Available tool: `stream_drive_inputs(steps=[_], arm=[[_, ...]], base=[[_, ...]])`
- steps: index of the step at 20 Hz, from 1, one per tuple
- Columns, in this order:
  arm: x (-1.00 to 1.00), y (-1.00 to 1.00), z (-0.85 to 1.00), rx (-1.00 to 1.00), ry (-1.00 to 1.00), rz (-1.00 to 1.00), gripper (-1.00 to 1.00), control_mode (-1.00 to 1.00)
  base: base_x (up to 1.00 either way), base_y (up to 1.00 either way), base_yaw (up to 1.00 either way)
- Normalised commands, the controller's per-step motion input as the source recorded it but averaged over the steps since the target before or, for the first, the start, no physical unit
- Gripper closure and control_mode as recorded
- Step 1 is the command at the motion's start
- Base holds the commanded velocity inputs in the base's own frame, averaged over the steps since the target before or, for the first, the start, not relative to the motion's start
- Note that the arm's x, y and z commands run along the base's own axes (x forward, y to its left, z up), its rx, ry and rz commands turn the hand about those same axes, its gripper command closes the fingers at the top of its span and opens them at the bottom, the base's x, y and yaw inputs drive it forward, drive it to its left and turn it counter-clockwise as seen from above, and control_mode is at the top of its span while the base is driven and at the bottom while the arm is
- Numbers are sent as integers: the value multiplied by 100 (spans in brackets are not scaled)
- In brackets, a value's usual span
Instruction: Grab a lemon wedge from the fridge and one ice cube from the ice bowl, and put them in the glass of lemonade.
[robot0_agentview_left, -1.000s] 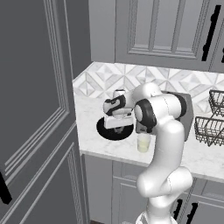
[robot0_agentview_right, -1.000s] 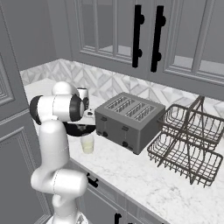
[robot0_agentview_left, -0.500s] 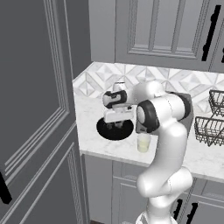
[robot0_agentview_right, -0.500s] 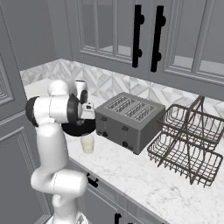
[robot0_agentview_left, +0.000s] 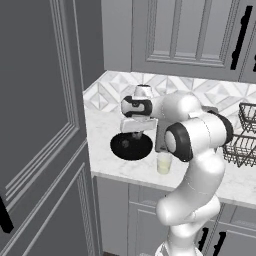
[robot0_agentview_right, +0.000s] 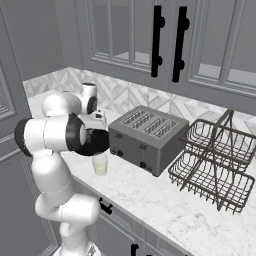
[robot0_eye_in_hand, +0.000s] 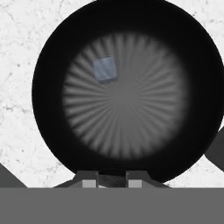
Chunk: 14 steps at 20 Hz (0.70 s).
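Ice cube (robot0_eye_in_hand: 105, 69) lay in the ice bowl (robot0_eye_in_hand: 48, 57) beneath my narrowly parted gripper, which held another; I judged the lemonade glass (robot0_agentview_left: 164, 163) unserved.

Ice bowl (robot0_eye_in_hand: 52, 52) looks matt black, ribbed with fine radial grooves on its floor; one translucent pale blue ice cube (robot0_eye_in_hand: 105, 69) sits at about 11 o'clock of the floor, frosted-looking. Counter (robot0_agentview_left: 100, 127) is white marble with thin grey veins, smooth. Glass of lemonade (robot0_agentview_right: 100, 163) is clear glass, pale yellow liquid. Toaster (robot0_agentview_right: 145, 137) looks brushed grey metal, matt. Wire basket (robot0_agentview_right: 215, 165) is dark thin metal wire. Arm shell is glossy white plastic, joints dark matt. Cabinets (robot0_agentview_right: 125, 35) painted grey, satin, with black handles.
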Motion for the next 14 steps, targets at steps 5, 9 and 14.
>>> stream_drive_inputs(steps=[5, 9, 14], arm=[[-25, -5, 12, 5, -12, 0, 100, -100], [-23, -16, 18, 8, -4, 0, 100, -100], [-65, -81, 34, 1, -1, 0, 100, -100]], base=[[0, 0, 0], [0, 0, 0], [0, 0, 0]])
